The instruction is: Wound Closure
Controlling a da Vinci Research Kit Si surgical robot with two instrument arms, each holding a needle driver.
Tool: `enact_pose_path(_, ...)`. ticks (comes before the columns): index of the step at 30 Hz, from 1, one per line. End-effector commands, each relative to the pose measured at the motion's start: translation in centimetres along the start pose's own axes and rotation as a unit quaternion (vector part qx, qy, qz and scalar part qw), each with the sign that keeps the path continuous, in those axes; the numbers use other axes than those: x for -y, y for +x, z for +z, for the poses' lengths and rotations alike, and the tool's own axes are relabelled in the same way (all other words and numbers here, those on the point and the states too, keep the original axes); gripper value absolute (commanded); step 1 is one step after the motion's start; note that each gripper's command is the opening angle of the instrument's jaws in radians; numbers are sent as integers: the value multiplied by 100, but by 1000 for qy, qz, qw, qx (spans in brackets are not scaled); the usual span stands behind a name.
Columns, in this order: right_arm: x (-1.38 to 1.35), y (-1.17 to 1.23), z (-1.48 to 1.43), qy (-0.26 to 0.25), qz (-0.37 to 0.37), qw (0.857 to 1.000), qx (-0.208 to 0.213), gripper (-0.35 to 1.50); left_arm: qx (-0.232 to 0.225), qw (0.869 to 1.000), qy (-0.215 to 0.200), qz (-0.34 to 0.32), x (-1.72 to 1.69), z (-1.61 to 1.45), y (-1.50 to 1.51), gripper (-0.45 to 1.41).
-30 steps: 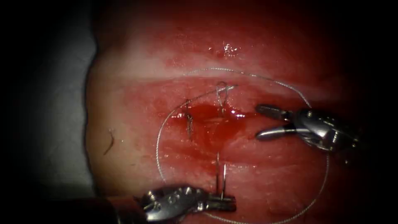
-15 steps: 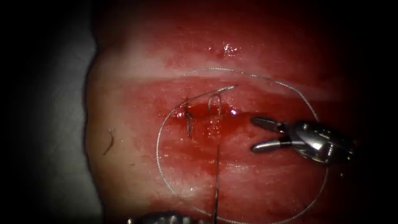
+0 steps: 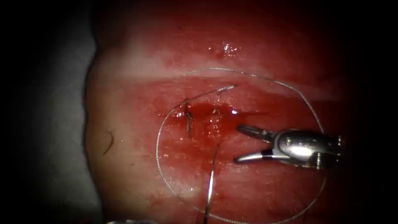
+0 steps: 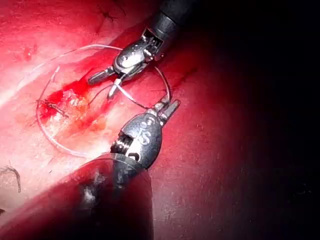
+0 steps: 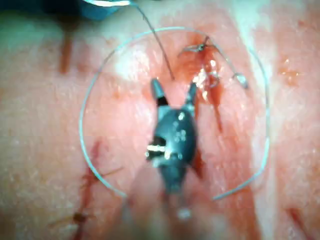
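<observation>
Left gripper [image 4: 169, 109] is retreating toward the viewer, clamped on the needle [image 3: 210, 182], dragging thread [image 3: 159, 137] taut and shrinking the loop at the cut [image 3: 207, 111]; right gripper [image 3: 244, 143], spread and empty, is dropping closer.

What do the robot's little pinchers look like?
Each tool is shiny silver metal with two thin pointed jaws on a rounded wrist. The right tool has small screws. The left tool has letters stamped on its wrist and a dark round shaft behind.

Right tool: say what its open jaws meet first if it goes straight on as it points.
Probably the thread on the needle held by the left tool; the right tool, holding nothing, points left at it above the tissue. Depth is unclear.
</observation>
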Motion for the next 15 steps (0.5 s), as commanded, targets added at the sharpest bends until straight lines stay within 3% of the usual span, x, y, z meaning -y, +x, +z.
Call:
enact_pose_path(1, 7, -2, 9, 3, -12, 1000, 5, 104, 0, 1000, -1, -1, -12, 6, -1, -45)
enact_pose_path(9, 19, -2, 27, 7, -29, 999, 19, 103, 3, 1000, -1, 0, -29, 7, 27, -45)
enact_pose_path(15, 29, -26, 44, 22, -44, 998, 41, 103, 10, 1000, -4, -1, -31, 6, 29, -45)
